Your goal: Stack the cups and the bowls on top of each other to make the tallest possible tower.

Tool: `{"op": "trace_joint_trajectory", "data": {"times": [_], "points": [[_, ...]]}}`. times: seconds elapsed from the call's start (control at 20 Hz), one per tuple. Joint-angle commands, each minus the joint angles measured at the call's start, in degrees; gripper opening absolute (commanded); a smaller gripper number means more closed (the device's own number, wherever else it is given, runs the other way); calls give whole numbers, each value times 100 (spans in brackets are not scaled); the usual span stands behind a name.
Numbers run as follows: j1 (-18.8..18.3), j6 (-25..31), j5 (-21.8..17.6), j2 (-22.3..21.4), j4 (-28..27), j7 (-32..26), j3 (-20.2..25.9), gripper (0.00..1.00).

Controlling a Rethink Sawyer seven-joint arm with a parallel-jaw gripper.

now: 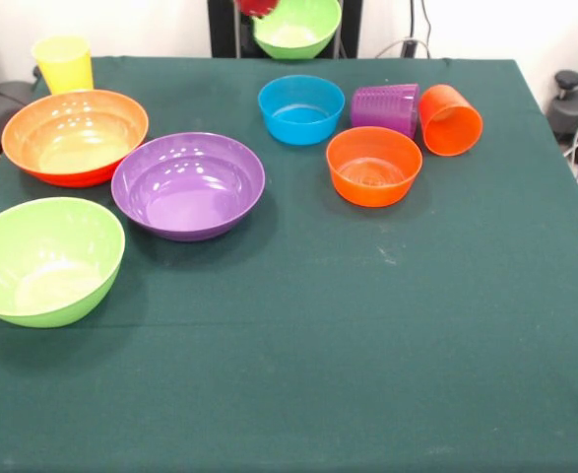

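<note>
A lime green bowl (296, 28) hangs tilted above the table's far edge, its opening towards the camera. Only a red tip of my gripper (259, 6) shows at the top edge, on the bowl's left rim, holding it. On the table stand a large orange bowl (75, 136), a purple bowl (188, 184), a second lime green bowl (44, 258), a small blue bowl (300, 108) and a small orange bowl (373, 165). The yellow cup (62, 64) stands upright at the far left. The purple ribbed cup (385, 107) and the orange cup (451, 120) lie on their sides. The pink bowl is out of view.
The green tablecloth (367, 355) covers the table. The black pedestal (224, 30) stands behind the held bowl. Cables and a black object (574, 103) lie beyond the table's right edge.
</note>
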Motion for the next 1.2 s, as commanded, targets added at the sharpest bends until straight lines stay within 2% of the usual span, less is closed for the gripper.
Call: {"op": "trace_joint_trajectory", "data": {"times": [0.05, 0.2, 0.35, 0.55, 0.7, 0.9, 1.05, 1.2], "points": [[-1436, 1363, -120, -434, 958, -2378, 1358, 0], [-2438, 1924, -564, -607, 1442, -2582, 1767, 0], [-3183, 2312, -1162, -608, 1726, -2506, 1955, 0], [-3985, 2744, -1862, -723, 2143, -2391, 2169, 0], [-4406, 2876, -2388, -801, 2339, -2219, 2163, 0], [-4575, 2875, -2870, -884, 2444, -1950, 2109, 0], [-4219, 2322, -3009, -810, 2036, -1568, 1823, 0], [-4055, 2162, -3118, -768, 1855, -1376, 1736, 0]]}}
